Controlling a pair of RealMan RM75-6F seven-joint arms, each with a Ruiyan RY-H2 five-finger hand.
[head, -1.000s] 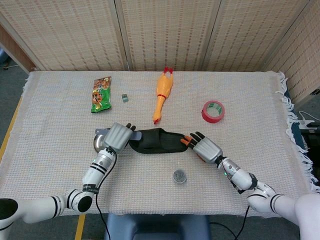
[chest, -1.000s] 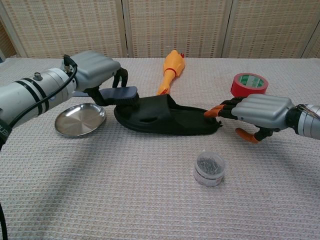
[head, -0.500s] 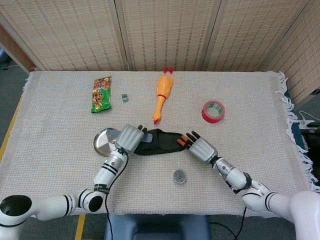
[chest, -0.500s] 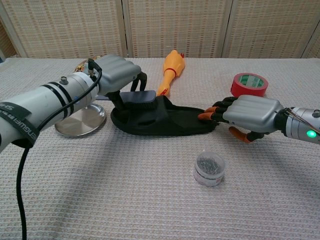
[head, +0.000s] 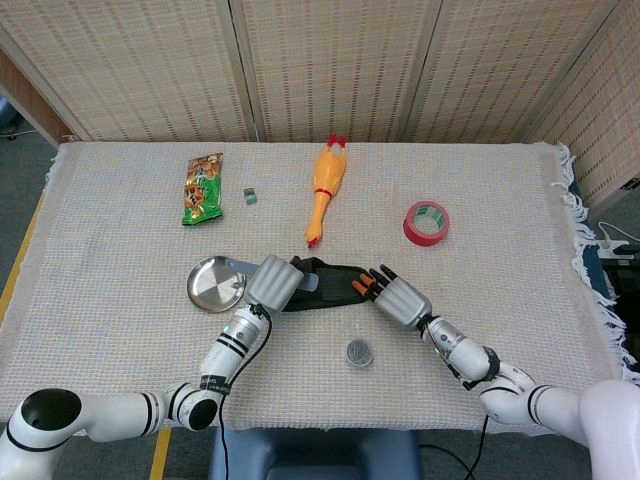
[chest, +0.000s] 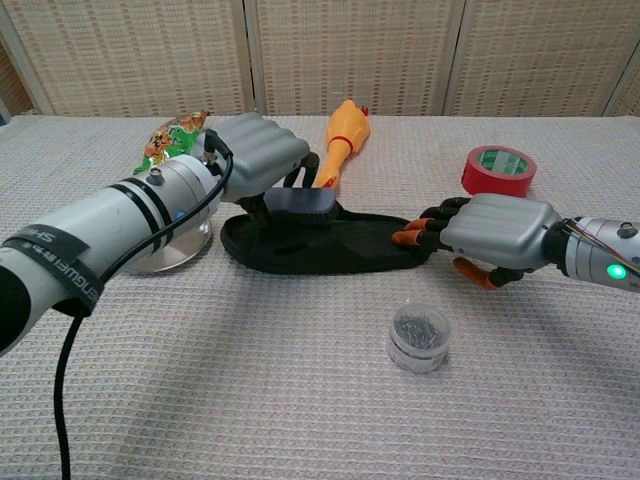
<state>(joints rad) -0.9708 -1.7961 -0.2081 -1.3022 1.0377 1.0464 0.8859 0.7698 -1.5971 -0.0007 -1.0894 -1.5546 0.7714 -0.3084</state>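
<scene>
A black slipper (head: 338, 281) (chest: 330, 250) lies flat at the table's middle. My left hand (head: 274, 281) (chest: 262, 150) is over the slipper's left part and grips a grey-blue brush (head: 306, 285) (chest: 300, 200) that lies on the slipper's top. My right hand (head: 400, 300) (chest: 495, 230) is at the slipper's right end. Its orange-tipped fingers (chest: 415, 236) rest spread on that end, and its thumb sits apart, low by the cloth.
A steel plate (head: 212, 283) (chest: 176, 252) lies left of the slipper, half behind my left arm. A small jar of pins (head: 359, 352) (chest: 418, 338) stands in front. A rubber chicken (head: 324, 190) (chest: 342, 140), red tape (head: 427, 222) (chest: 498, 168) and a snack packet (head: 202, 188) lie further back.
My left hand has carried the brush rightward along the slipper, away from the plate. The right hand has edged a little left, fingers still on the slipper's end.
</scene>
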